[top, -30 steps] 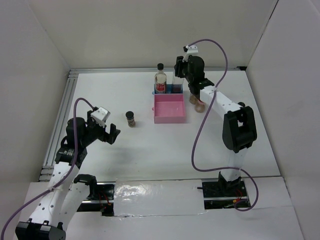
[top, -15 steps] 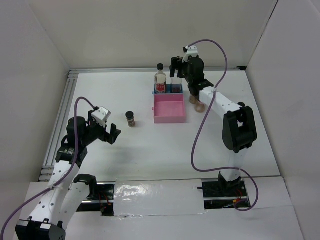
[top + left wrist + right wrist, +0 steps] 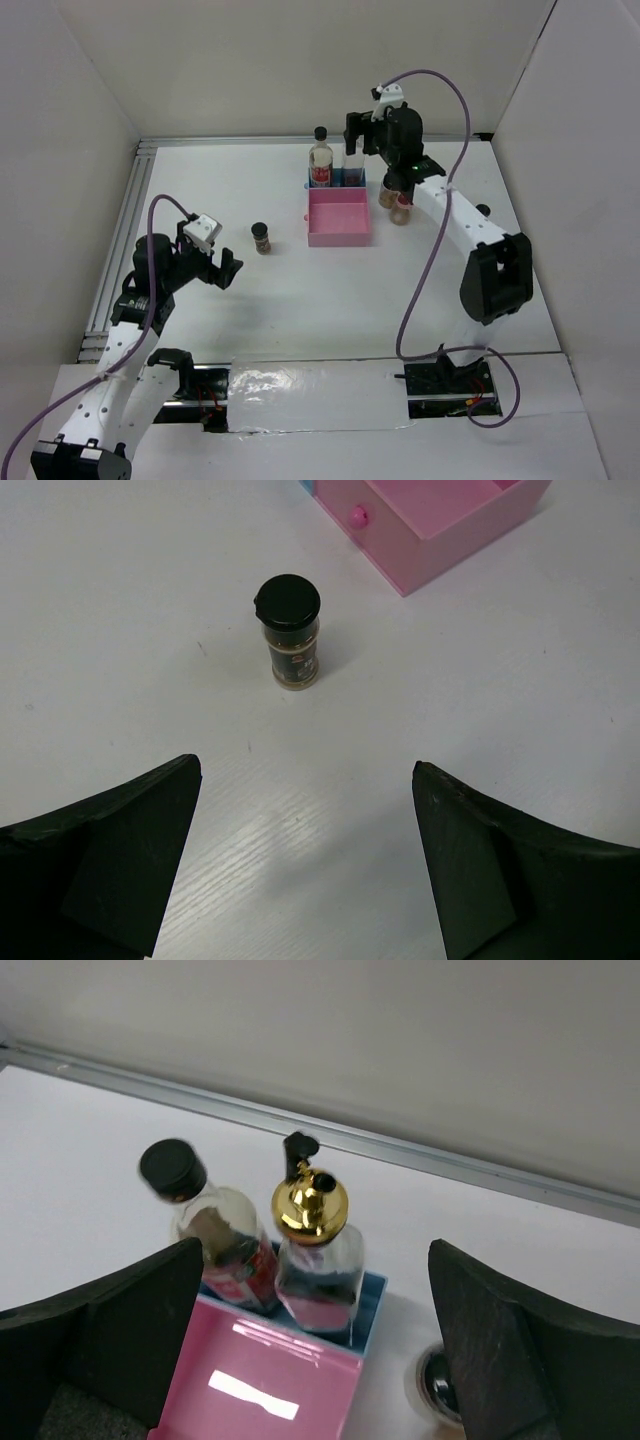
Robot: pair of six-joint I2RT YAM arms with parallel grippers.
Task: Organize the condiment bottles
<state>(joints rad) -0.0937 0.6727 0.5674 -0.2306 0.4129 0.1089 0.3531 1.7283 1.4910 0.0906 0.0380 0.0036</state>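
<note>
Two tall condiment bottles stand in the blue tray: a red-labelled one with a black cap and a gold-spouted one. My right gripper hangs open just above and around the gold-spouted bottle without touching it. A short dark black-capped jar stands alone on the table. My left gripper is open and empty, a little short of that jar. Two more short jars stand beside the right arm; one shows in the right wrist view.
A pink tray lies directly in front of the blue tray, touching it. White walls enclose the table, with a metal rail along the left and back edges. Purple cables loop from both arms.
My right gripper has opened, let go of the gold-spouted bottle in the blue tray and lifted slightly back. The left arm has barely moved.
</note>
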